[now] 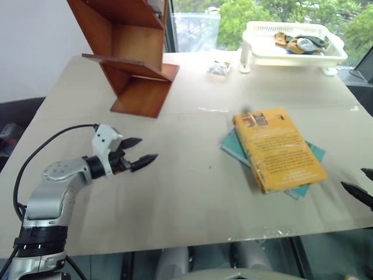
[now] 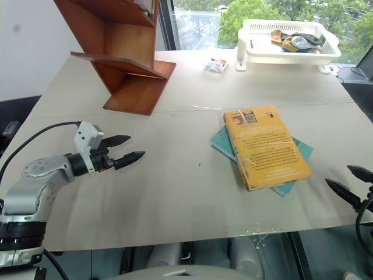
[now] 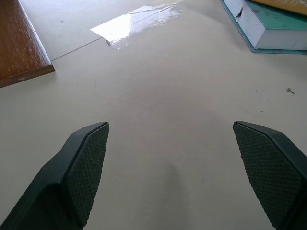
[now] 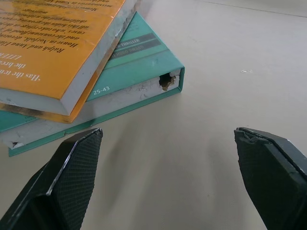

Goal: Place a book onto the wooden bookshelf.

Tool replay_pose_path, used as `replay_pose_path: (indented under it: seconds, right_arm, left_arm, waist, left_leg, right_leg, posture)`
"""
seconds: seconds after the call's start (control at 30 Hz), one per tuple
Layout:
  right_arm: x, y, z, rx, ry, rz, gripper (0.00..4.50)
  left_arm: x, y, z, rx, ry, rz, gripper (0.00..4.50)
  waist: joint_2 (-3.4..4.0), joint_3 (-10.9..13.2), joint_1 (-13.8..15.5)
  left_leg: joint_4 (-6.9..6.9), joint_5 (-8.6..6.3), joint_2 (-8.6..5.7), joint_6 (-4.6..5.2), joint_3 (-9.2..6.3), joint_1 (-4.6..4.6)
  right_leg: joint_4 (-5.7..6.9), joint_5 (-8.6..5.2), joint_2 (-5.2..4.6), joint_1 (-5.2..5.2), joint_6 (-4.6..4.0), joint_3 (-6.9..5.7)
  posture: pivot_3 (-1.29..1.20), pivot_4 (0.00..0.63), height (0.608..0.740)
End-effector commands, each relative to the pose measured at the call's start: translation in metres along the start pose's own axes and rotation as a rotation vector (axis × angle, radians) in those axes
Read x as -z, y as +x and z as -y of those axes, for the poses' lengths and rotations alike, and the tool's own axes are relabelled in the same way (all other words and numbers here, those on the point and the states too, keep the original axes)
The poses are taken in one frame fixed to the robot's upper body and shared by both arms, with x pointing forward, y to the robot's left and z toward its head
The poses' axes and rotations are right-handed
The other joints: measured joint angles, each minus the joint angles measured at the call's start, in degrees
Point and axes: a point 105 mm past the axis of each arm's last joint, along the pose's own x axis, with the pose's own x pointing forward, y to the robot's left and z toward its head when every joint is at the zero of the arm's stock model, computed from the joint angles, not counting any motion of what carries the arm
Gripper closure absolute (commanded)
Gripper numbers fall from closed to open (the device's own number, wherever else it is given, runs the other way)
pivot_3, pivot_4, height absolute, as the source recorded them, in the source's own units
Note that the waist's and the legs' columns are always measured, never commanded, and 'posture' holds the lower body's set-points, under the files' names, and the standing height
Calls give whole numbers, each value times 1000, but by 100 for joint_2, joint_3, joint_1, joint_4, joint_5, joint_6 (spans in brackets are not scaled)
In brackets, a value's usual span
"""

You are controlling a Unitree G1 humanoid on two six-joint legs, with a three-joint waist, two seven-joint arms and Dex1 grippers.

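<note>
Nearest the head camera, at the lower left of the frame, the left gripper (image 1: pixel 139 153) hovers just over the table (image 1: pixel 192 192) with its two black fingers spread wide and nothing between them; at the lower right edge of the frame the right gripper (image 2: pixel 348 184) reaches in from past the table's near right corner, its fingers likewise parted and bare; in the right wrist view those fingers stand wide, facing the corner of the stacked books across a short strip of bare tabletop.

Between the two grippers a broad band of pale table lies open, running from the near edge up to the middle of the frame; the near edge itself crosses the bottom of the frame.

Right of centre, the book (image 1: pixel 278 149), yellow-orange and glossy, lies flat and slightly skewed on top of a teal book (image 4: pixel 139 72), whose corners stick out beneath it on both sides; the teal one has a torn corner by its pages.

At the upper left, the wooden bookshelf (image 1: pixel 131 52) stands tilted on the tabletop, well apart from the books, with open table between; at the upper right a white basket (image 1: pixel 291 41) holds some small items; a small wrapped packet (image 1: pixel 219 69) lies near it; behind the table a window shows green trees.
</note>
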Motion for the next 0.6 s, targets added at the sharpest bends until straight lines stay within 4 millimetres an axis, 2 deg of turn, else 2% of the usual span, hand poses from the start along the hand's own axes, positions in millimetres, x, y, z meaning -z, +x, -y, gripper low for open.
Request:
replay_pose_path:
  seconds: [0.03,0.3,0.6]
  right_arm:
    - [-18,-6,3,4,-39,76,0]
    - [-22,-1,8,8,-55,107,0]
    - [-29,4,8,-4,-76,131,0]
  left_arm:
    - [-17,-9,3,13,54,45,93]
    - [-24,-18,3,24,101,40,93]
    - [-24,-19,6,41,110,38,93]
  waist:
    - [-1,1,-2]
    - [-5,3,-9]
    - [-6,4,-5]
  left_leg:
    - [0,0,0,0,0,0]
    - [-1,0,0,0,0,0]
    - [-1,0,0,0,1,-1]
  right_leg:
    - [0,0,0,0,0,0]
    - [0,0,0,-1,-1,1]
    - [0,0,-3,-1,0,0]
  posture:
    - [0,150,740]
    - [0,150,740]
    - [0,150,740]
